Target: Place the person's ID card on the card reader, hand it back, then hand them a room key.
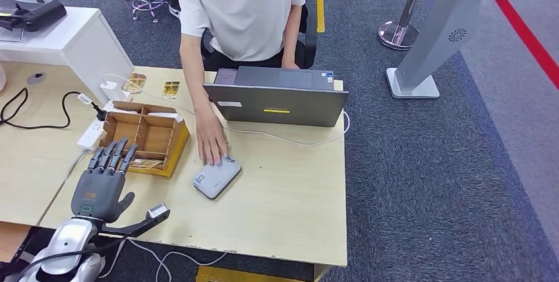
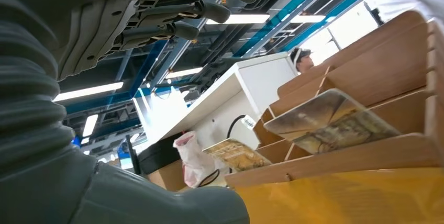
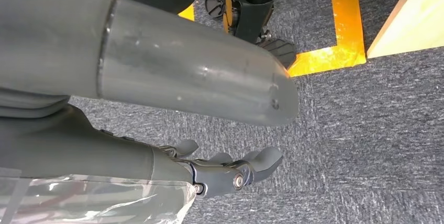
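Observation:
My left hand hovers at the near edge of a wooden compartment box, fingers straight and apart, holding nothing. In the left wrist view the fingers stretch above patterned key cards that lean in the box's slots. A grey card reader lies on the table right of the box. A person's hand rests on the reader's far end; I cannot tell whether an ID card lies under it. My right hand hangs over the carpet, holding nothing.
The person in a white shirt sits behind a grey laptop across the table. A cable runs in front of the laptop. A power strip and two loose cards lie left. A white cabinet stands far left.

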Tool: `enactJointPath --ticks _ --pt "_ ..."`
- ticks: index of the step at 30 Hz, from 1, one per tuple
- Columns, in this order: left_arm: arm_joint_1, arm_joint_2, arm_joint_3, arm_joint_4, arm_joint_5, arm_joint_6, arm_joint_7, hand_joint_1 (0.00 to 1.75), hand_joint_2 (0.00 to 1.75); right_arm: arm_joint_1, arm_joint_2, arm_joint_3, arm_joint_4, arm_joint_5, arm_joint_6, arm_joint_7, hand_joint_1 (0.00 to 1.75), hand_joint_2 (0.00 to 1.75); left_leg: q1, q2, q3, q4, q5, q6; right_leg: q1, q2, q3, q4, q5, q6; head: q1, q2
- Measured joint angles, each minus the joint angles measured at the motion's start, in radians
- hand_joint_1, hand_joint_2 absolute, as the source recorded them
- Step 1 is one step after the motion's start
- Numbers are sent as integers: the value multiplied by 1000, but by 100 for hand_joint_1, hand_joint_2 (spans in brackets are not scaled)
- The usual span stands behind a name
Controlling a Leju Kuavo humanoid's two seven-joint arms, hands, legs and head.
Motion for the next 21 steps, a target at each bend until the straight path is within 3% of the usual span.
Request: enactJointPath --ticks 6,21 --pt "-37 -12 21 65 -11 33 -10 0 175 0 -1 7 0 12 2 3 0 0 0 0 0 0 0 0 0 0 0 0 0 0 0 0" --pt "-266 -61 18 297 -72 66 -9 0 175 -10 1 37 8 45 -32 10 0 0 0 -1 0 0 1 0 0 0 0 0 1 -1 0 0"
